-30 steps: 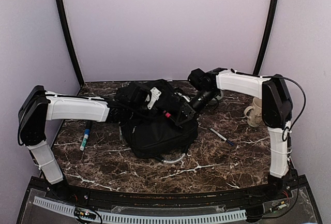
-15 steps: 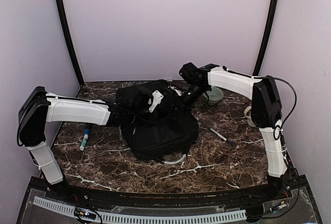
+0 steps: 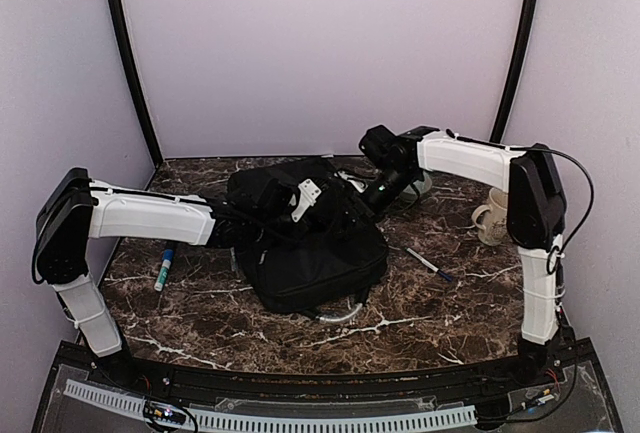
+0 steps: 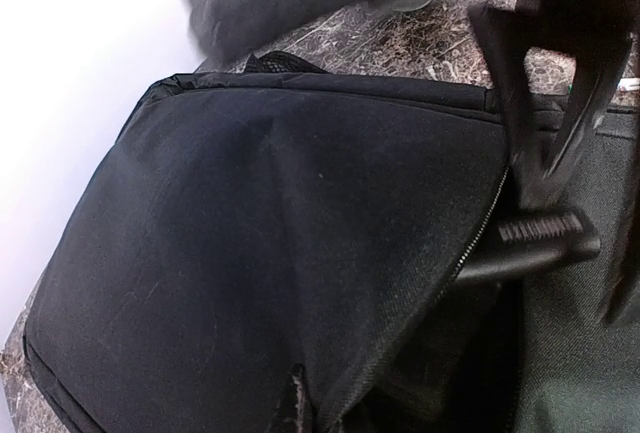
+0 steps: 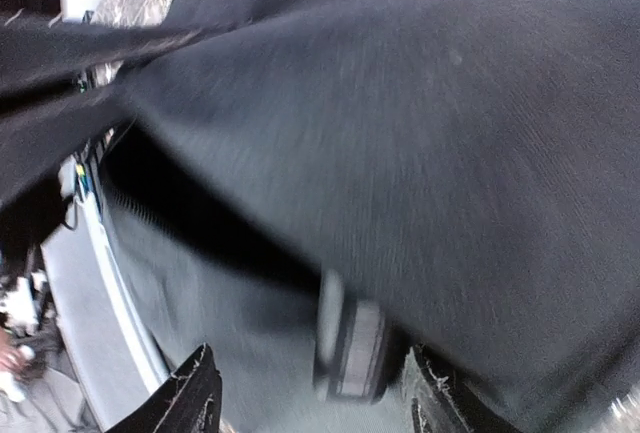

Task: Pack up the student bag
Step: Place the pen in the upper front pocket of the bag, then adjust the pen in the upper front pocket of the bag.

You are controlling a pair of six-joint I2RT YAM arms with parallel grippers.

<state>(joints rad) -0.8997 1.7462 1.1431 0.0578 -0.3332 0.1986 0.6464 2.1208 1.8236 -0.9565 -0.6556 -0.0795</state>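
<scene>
The student bag (image 3: 315, 253), a large black backpack, lies in the middle of the table. It fills the left wrist view (image 4: 250, 233) and the right wrist view (image 5: 420, 113). My left gripper (image 3: 298, 213) is at the bag's upper edge. One of its fingertips (image 4: 293, 403) shows, pressed on a fold of the flap beside the open zipper; the other is hidden under the fabric. My right gripper (image 3: 373, 200) is at the bag's opening, right of its middle. It is open (image 5: 315, 398), with a dark item that sticks out of the bag between its fingers, not gripped.
A mug (image 3: 489, 218) stands at the right and a pen (image 3: 430, 265) lies in front of it. A blue-capped marker (image 3: 165, 266) lies at the left. A pale bowl (image 3: 420, 185) sits behind the right arm. A translucent item (image 3: 340, 313) sticks out under the bag's front.
My right gripper pushed an item into the bag's opening, then let go and drew back a little. The bag shifted a little to the right.
</scene>
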